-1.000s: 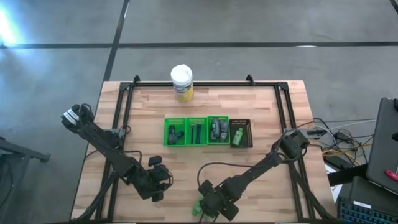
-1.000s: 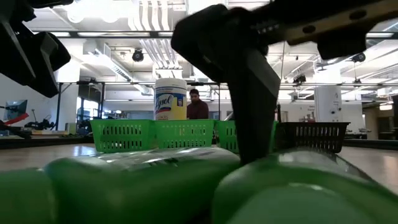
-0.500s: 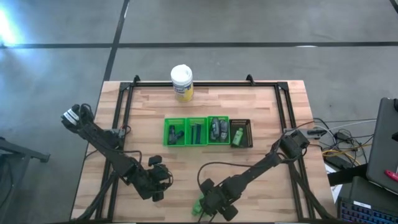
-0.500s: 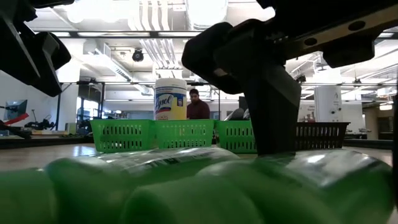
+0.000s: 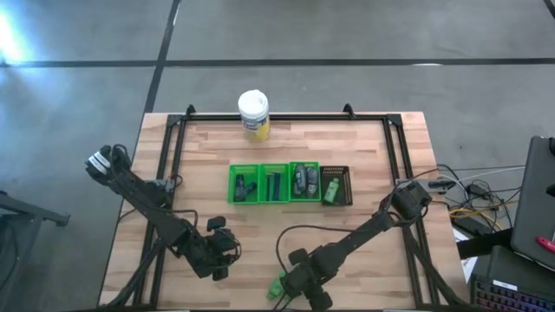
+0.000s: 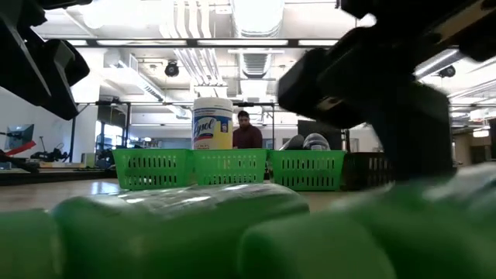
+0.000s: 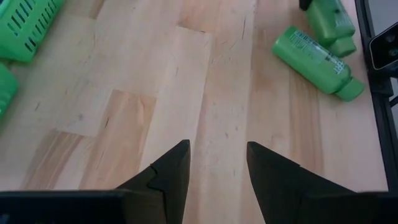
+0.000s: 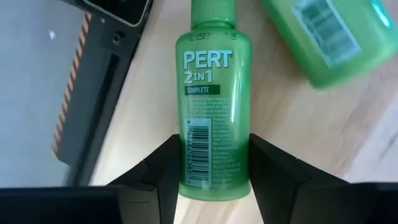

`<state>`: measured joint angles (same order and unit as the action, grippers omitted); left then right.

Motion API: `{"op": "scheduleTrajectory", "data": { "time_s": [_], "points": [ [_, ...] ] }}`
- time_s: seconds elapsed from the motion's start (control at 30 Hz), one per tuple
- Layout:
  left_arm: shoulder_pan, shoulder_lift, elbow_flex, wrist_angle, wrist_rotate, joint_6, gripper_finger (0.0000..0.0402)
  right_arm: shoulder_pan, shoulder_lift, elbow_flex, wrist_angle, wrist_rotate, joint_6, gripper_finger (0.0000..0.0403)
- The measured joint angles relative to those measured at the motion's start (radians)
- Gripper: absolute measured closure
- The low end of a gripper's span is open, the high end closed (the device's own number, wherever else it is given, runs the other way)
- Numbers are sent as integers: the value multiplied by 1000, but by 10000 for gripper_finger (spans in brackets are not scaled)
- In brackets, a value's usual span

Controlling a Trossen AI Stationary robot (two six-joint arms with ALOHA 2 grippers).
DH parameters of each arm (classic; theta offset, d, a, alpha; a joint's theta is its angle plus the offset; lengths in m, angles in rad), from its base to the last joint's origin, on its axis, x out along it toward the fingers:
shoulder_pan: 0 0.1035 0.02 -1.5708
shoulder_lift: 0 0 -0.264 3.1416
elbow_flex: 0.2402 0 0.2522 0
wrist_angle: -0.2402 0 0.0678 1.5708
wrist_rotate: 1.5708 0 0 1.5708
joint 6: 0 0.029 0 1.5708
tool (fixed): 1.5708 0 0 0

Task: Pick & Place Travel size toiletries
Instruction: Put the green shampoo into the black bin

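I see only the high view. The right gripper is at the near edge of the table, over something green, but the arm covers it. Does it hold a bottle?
Observer: It seems so. In the right wrist view, the right gripper has its jaws against both sides of a green Pert bottle.
Operator: Is that the only bottle there?
Observer: No. A second green bottle lies beside it on the wood, outside the jaws.
Operator: And the left gripper, does it carry anything?
Observer: No. In the left wrist view, the left gripper has open jaws with only the bare table between them.
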<state>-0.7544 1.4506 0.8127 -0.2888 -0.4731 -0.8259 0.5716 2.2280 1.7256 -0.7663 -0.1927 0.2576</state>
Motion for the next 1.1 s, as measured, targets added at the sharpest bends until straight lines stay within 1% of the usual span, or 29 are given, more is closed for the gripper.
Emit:
{"op": "scheduleTrajectory", "data": {
  "time_s": [0.1,0.13,0.23,0.33,0.43,0.5,0.57,0.6,0.67,0.77,0.83,0.9,0.97,1.1],
  "points": [
    [3,0,0,1,-1,21,239,0,-41,-2,-20,11,103,254],
    [4,0,0,4,0,26,239,0,-62,-2,-25,30,147,255],
    [10,0,0,5,-1,37,239,11,-138,-25,-60,143,325,255],
    [16,0,0,8,-1,44,239,30,-240,-89,-101,281,590,256],
    [24,0,0,9,-1,58,239,53,-369,-198,-129,391,929,256],
    [29,0,0,11,-1,66,239,62,-458,-288,-153,426,1177,256],
    [34,0,0,12,-1,67,239,63,-545,-384,-153,447,1383,251],
    [36,0,0,12,-1,67,239,60,-587,-430,-153,465,1461,249],
    [41,0,0,14,-1,69,239,40,-671,-513,-154,505,1563,245],
    [45,0,0,20,-5,83,239,-24,-787,-620,-151,565,1640,247],
    [46,0,0,23,-5,88,239,-90,-853,-683,-149,595,1643,251],
    [46,0,0,24,-6,90,239,-165,-912,-748,-138,596,1622,254],
    [46,0,0,25,-5,91,239,-240,-954,-805,-88,576,1565,254],
    [46,0,0,26,-15,91,239,-349,-989,-888,18,487,1461,239]
  ]
}}
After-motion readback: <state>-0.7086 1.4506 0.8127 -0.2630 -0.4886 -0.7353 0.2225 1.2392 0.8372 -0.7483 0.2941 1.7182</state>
